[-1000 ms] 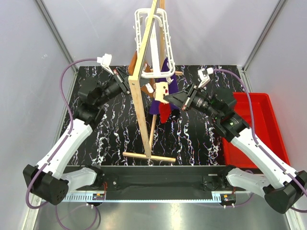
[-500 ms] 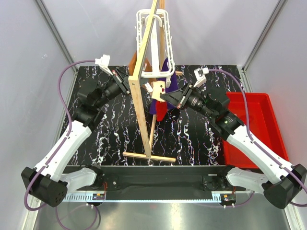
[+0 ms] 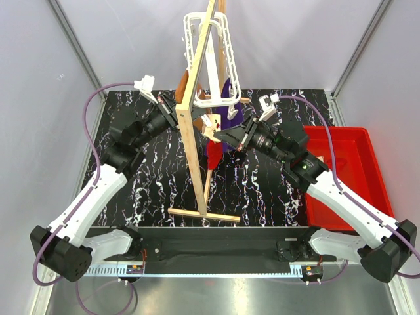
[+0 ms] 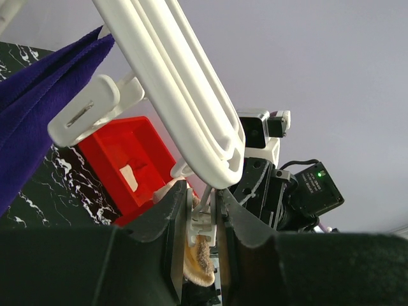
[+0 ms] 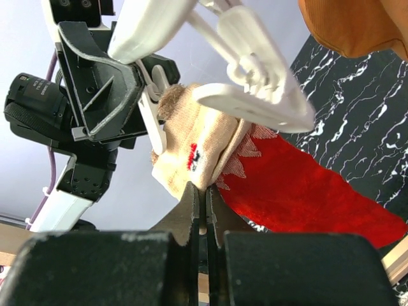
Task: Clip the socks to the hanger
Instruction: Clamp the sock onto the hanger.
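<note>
The white hanger (image 3: 211, 46) hangs from the wooden stand; its bars also show in the left wrist view (image 4: 185, 95). My left gripper (image 3: 178, 114) is shut on one small dangling clip (image 4: 205, 220), squeezing it. The sock's beige cuff (image 4: 199, 261) sits at the clip's mouth; I cannot tell whether it is inside. My right gripper (image 3: 222, 135) is shut on the lower edge of the sock's cuff (image 5: 197, 153) and holds it up against that clip. The red foot (image 5: 306, 191) hangs down. In the top view the sock (image 3: 212, 154) dangles between both grippers.
The pale wooden stand (image 3: 190, 151) rises in the middle, its foot near the front. A purple cloth (image 3: 230, 108) and a brown cloth (image 3: 184, 82) hang on the hanger. A red bin (image 3: 348, 170) stands at the right.
My right gripper has carried the sock left to the clip that my left gripper holds. The left arm has shifted only slightly.
</note>
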Robot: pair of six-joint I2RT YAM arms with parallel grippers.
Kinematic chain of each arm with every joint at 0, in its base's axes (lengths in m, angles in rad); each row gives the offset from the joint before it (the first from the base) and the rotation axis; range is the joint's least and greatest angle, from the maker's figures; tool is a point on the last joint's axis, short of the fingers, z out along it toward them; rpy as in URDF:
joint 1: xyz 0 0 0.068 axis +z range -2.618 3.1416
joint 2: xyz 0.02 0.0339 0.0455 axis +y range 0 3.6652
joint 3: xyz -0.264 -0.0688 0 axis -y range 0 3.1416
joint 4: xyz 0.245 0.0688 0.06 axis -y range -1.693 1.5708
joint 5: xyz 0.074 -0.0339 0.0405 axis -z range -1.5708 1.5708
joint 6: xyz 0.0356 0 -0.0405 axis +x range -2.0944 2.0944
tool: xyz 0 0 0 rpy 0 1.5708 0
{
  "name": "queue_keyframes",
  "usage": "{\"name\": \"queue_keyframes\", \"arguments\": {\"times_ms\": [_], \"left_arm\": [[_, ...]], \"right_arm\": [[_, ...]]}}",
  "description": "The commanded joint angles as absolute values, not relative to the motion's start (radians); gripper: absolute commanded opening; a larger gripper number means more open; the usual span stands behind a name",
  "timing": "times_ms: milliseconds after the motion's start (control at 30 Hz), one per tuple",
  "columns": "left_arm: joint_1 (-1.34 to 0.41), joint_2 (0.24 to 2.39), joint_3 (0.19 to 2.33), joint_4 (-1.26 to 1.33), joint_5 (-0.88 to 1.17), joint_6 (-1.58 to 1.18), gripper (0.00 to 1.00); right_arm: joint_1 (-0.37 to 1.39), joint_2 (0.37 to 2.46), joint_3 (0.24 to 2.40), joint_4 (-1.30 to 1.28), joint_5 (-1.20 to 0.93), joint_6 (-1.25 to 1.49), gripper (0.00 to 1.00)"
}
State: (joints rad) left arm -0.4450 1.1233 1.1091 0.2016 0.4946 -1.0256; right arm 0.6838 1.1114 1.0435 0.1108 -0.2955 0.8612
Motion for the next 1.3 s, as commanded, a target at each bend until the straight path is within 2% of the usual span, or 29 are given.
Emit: {"name": "queue_keyframes", "arguments": {"times_ms": [0,367,400,433,533,567,667,800,900,933,1000,1033,1133,1267], "left_arm": [[-0.451,1.131,1.140,0.239,0.474,-1.026,0.00],[-0.456,1.117,1.134,0.233,0.469,-1.011,0.00],[-0.457,1.115,1.132,0.233,0.474,-1.009,0.04],[-0.456,1.109,1.124,0.239,0.474,-1.009,0.21],[-0.457,1.086,1.101,0.241,0.460,-1.008,0.51],[-0.457,1.078,1.091,0.239,0.456,-1.005,0.65],[-0.457,1.048,1.091,0.172,0.423,-0.963,0.77],[-0.457,1.020,1.100,0.094,0.388,-0.914,0.82],[-0.457,1.014,1.118,0.032,0.367,-0.882,0.82],[-0.457,1.009,1.123,0.016,0.359,-0.874,0.82],[-0.457,1.000,1.152,-0.056,0.322,-0.836,0.82],[-0.457,0.997,1.164,-0.087,0.307,-0.819,0.82],[-0.456,0.980,1.207,-0.190,0.255,-0.759,0.83],[-0.456,0.942,1.229,-0.300,0.195,-0.710,0.84]], "right_arm": [[0.695,1.106,1.083,0.190,-0.268,0.859,0.00],[0.709,1.123,1.065,0.267,-0.285,0.896,0.00],[0.712,1.132,1.065,0.271,-0.287,0.897,0.00],[0.712,1.134,1.068,0.273,-0.290,0.896,0.00],[0.713,1.141,1.074,0.270,-0.285,0.890,0.00],[0.713,1.144,1.078,0.267,-0.285,0.888,0.00],[0.713,1.158,1.089,0.265,-0.291,0.885,0.00],[0.713,1.189,1.107,0.236,-0.290,0.882,0.01],[0.712,1.215,1.143,0.196,-0.319,0.873,0.12],[0.713,1.219,1.153,0.158,-0.324,0.859,0.24],[0.713,1.223,1.192,0.085,-0.315,0.832,0.37],[0.713,1.224,1.206,-0.025,-0.310,0.784,0.53],[0.713,1.218,1.250,-0.223,-0.290,0.674,0.69],[0.712,1.143,1.266,-0.432,-0.235,0.543,0.78]]}}
